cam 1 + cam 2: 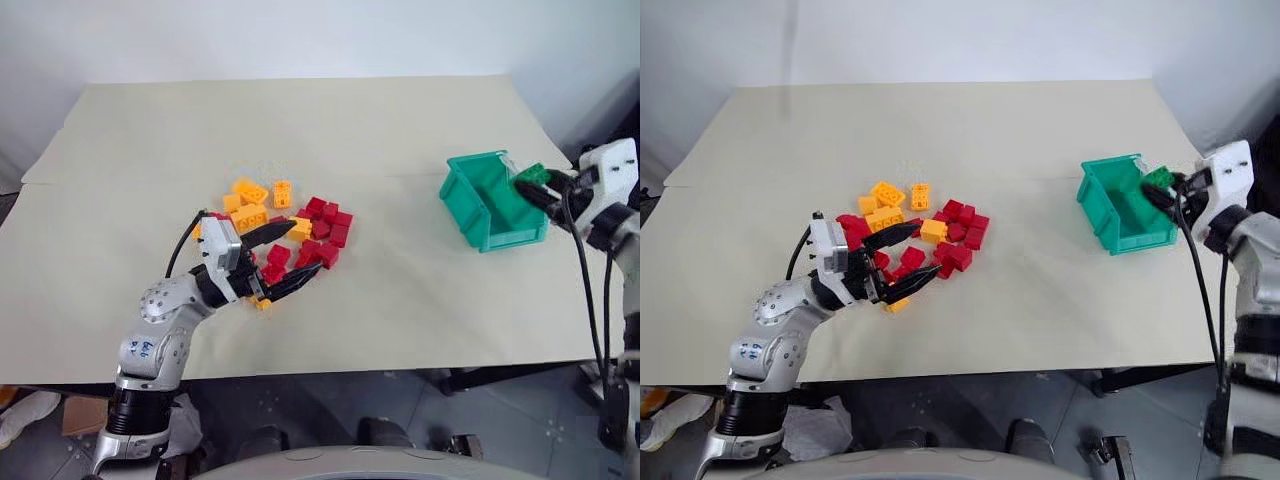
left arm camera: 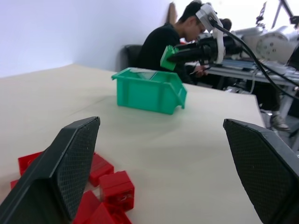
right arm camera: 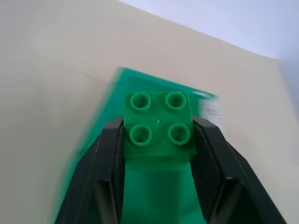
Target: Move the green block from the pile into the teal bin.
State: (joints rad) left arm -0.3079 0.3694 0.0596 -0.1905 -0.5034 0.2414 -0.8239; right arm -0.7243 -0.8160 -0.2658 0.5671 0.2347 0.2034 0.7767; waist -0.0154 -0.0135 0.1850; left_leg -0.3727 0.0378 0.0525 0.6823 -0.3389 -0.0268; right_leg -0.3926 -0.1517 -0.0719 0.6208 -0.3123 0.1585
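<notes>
- Broadly, the table [image 1: 420, 300] is covered in pale beige sheeting and carries everything else; behind its far right edge, in the left wrist view, a person in dark clothes [image 2: 163, 44] sits bent over another desk.
- Next in size, the teal bin [image 1: 485, 205] stands near the right side of the table, well apart from the bricks, with its sloped cut-away front facing the table's near side.
- Then the pile [image 1: 300, 225], a loose cluster of red and yellow-orange studded bricks left of the table's middle; the yellow ones lie mostly on the far-left part, the red ones toward the right and near side.
- After that, the left pincer [image 1: 290, 255] hovers at the near-left edge of the pile, its two black fingers spread wide apart, nothing between them; red bricks lie just beside one finger [image 2: 70, 168].
- Then the right pincer [image 1: 535, 185], reaching in from the right, is clamped on the brick at the bin's right rim.
- Smallest, the green block [image 3: 159, 130] is pinched between those fingers, four studs showing in the wrist view, the bin's teal inside directly behind it.
</notes>
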